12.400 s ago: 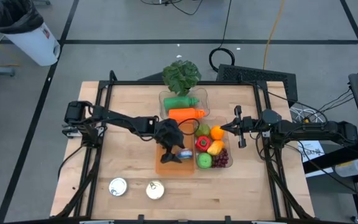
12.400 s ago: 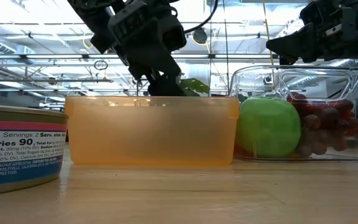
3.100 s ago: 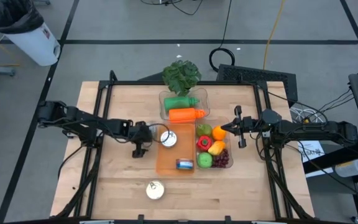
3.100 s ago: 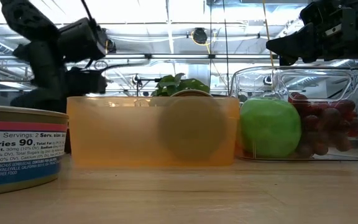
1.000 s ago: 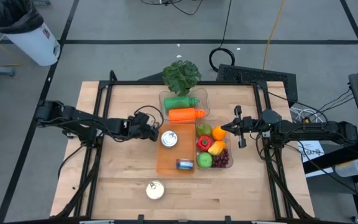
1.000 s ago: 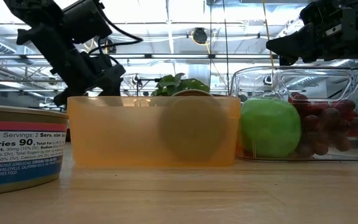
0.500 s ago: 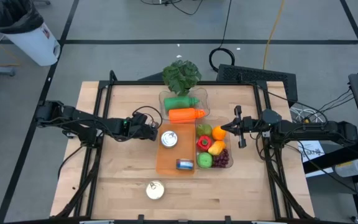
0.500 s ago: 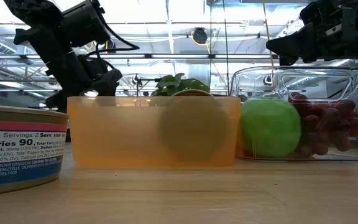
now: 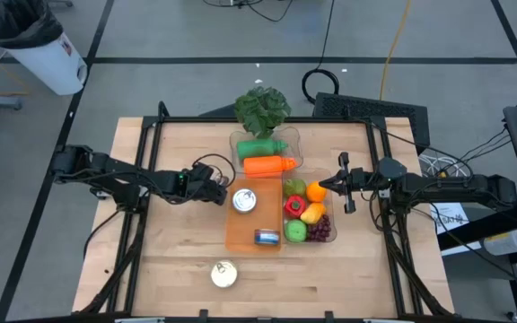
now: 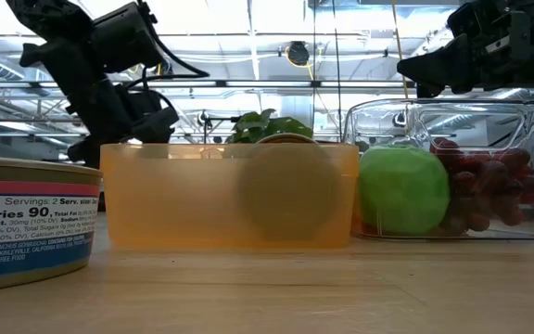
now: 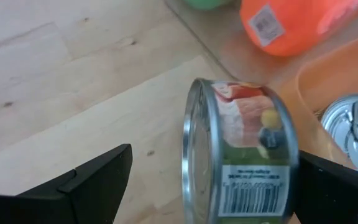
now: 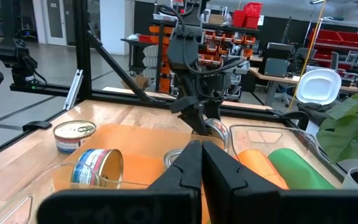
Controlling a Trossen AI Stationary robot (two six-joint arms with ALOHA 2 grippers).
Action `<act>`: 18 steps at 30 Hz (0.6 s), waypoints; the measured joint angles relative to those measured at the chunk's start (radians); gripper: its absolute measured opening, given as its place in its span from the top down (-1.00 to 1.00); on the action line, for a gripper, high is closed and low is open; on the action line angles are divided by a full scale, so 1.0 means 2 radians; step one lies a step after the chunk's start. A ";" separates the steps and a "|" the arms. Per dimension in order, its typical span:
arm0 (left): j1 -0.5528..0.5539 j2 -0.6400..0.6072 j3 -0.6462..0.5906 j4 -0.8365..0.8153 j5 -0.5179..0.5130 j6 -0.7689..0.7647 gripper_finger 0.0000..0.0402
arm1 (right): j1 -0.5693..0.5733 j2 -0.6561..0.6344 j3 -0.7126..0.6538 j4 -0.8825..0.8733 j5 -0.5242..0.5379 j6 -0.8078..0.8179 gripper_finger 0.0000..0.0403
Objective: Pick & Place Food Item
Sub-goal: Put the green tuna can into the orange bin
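My left gripper (image 9: 220,189) is open at the far left corner of the orange bin (image 9: 240,244). In the left wrist view a labelled can (image 11: 241,149) stands on its edge between the spread fingers (image 11: 98,180), with the bin's rim beside it. A silver can top with a pull tab (image 11: 353,124) lies inside the bin, and the high view shows it too (image 9: 244,200). A blue-labelled can (image 9: 267,237) lies on its side in the bin. Another can (image 9: 224,274) stands on the table near the near edge. My right gripper (image 9: 323,186) is shut and hovers right of the fruit container. My left gripper stands open around the labelled can on its edge (image 11: 241,149). One finger (image 11: 334,186) lies close against the can's bottom end and the other finger is well clear of its rim. I cannot tell whether a finger touches the can.
A clear container (image 9: 328,235) right of the bin holds an apple, a pepper, an orange and grapes. Another clear container (image 9: 235,144) at the far side holds a green bottle and an orange bottle. A leafy plant (image 9: 261,108) stands behind it. Bare wood lies left of the bin.
About three seconds ago my left gripper was beside the bin's left wall, pointing toward the near edge. It has since swung toward the far edge to the bin's far left corner. In the last second it has hardly shifted. The cans in the bin have kept their places over these three seconds.
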 joint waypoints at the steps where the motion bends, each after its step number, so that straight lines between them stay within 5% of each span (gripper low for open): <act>1: 0.000 0.000 0.000 -0.002 0.001 0.000 -0.94 | 0.000 0.000 0.000 0.000 0.000 0.000 1.00; 6: 0.000 0.000 0.000 -0.012 0.003 0.004 -0.84 | 0.000 0.000 0.000 0.000 0.000 0.000 1.00; 18: 0.000 0.000 0.000 -0.012 -0.001 0.080 -0.25 | 0.000 0.000 0.000 0.000 0.000 0.000 1.00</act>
